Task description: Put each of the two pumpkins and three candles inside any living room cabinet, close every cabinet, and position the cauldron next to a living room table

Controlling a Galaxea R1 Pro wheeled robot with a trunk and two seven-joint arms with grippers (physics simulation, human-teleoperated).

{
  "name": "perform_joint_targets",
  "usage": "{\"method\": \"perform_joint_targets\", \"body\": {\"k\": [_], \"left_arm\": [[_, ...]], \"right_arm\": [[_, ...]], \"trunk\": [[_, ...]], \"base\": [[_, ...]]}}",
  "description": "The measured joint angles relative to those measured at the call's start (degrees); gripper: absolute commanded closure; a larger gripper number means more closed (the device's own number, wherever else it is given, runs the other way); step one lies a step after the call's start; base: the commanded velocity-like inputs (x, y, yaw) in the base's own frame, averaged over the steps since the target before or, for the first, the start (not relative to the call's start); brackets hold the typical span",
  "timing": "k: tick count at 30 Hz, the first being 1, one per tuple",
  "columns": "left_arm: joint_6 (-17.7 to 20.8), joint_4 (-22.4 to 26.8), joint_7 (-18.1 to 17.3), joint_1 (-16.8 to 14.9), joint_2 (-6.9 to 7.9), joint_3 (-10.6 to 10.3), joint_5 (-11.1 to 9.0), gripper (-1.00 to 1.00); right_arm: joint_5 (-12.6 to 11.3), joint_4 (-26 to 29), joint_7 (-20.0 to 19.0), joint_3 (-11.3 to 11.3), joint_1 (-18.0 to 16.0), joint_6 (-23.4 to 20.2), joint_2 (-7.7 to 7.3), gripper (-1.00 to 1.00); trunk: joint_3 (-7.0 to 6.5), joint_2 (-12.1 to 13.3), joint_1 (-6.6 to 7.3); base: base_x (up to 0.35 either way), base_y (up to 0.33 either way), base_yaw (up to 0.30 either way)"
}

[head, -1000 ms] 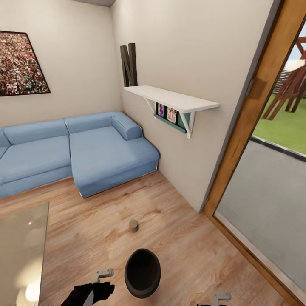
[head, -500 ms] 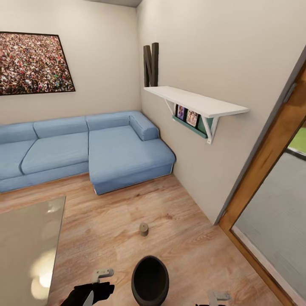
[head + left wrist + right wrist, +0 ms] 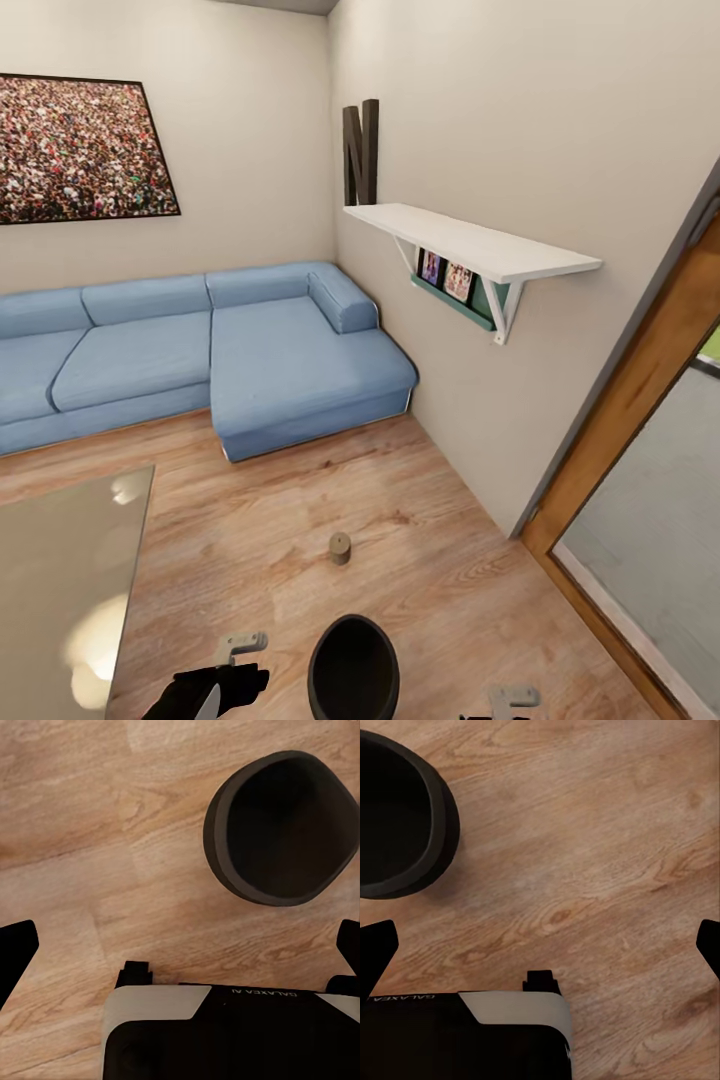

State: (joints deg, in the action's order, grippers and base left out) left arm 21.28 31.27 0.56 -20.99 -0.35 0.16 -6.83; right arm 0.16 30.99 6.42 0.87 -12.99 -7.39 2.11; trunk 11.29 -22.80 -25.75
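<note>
Left gripper (image 3: 180,945) spread wide, holding nothing; empty cauldron (image 3: 283,827) on wood floor (image 3: 82,832) just ahead; right gripper (image 3: 540,937) likewise spread.

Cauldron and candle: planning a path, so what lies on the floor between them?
Nothing: in the head view only bare wood floor separates the cauldron from the candle.

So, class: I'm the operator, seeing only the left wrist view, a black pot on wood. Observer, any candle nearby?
Observer: Yes, one candle stands on the floor beyond the cauldron, apart from it.
Operator: And the table?
Observer: The glass table lies to the robot's left of the cauldron, bare floor between them.
Operator: Right claw holding anything?
Observer: No, the right claw is open over the floor, empty.
</note>
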Motion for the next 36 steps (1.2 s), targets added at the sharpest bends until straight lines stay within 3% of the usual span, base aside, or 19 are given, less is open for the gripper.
{"method": "perform_joint_targets", "body": {"k": [16, 36], "left_arm": [[0.0, 0.0, 0.0, 0.0, 0.0, 0.0, 0.0, -1.0], [0.0, 0.0, 0.0, 0.09, -0.01, 0.0, -0.05, -1.0]], "right_arm": [[0.0, 0.09, 0.08, 0.0, 0.0, 0.01, 0.0, -1.0], [-0.11, -0.09, 0.1, 0.0, 0.0, 0.11, 0.02, -1.0]], "trunk": [[0.0, 0.0, 0.01], [0.12, 0.0, 0.0]], "base": [[0.11, -0.014, 0.0], [0.005, -0.001, 0.0]]}}
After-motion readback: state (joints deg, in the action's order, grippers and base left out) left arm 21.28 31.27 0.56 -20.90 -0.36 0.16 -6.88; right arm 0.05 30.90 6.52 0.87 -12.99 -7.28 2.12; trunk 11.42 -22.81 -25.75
